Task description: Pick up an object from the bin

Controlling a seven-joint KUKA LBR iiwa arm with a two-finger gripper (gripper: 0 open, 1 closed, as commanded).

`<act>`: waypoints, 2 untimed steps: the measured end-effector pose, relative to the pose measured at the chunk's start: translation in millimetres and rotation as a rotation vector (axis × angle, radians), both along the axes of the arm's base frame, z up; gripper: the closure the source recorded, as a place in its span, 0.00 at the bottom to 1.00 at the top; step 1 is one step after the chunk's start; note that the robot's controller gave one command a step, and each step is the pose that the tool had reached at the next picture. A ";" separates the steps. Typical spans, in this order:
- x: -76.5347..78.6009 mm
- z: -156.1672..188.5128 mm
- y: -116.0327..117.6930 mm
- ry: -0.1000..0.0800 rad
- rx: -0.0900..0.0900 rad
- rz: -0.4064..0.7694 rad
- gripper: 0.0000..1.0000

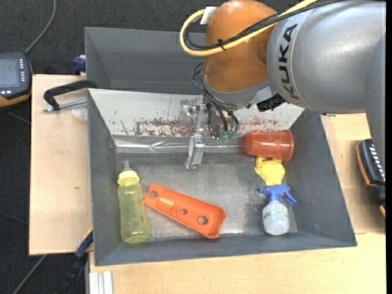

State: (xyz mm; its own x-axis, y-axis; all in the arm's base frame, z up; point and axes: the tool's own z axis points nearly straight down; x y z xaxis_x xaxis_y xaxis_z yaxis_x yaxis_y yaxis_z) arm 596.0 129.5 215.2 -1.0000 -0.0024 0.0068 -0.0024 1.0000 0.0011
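Observation:
My gripper (195,157) hangs over the back middle of the bin, above bare floor near the back wall, and nothing shows in it. To its right a red-orange cup (269,144) lies on its side against the back wall. In front of the gripper a flat orange plastic piece with holes (184,211) lies slantwise on the floor, apart from the gripper.
A yellow baby bottle (133,212) lies at the front left. A small yellow thing (270,170) and a white spray bottle with a blue trigger (275,212) lie along the right side. The arm with its orange cover comes in over the back right.

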 end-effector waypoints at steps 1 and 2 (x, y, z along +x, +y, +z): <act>1.6 5.0 -0.6 -0.009 0.001 -0.001 0.00; -16.9 -18.1 -16.9 -0.016 0.004 0.057 0.00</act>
State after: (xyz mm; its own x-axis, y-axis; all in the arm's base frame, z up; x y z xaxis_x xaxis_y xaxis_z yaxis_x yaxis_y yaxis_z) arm 579.1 112.6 197.1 -0.9982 -0.0589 -0.0092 -0.0590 0.9982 0.0045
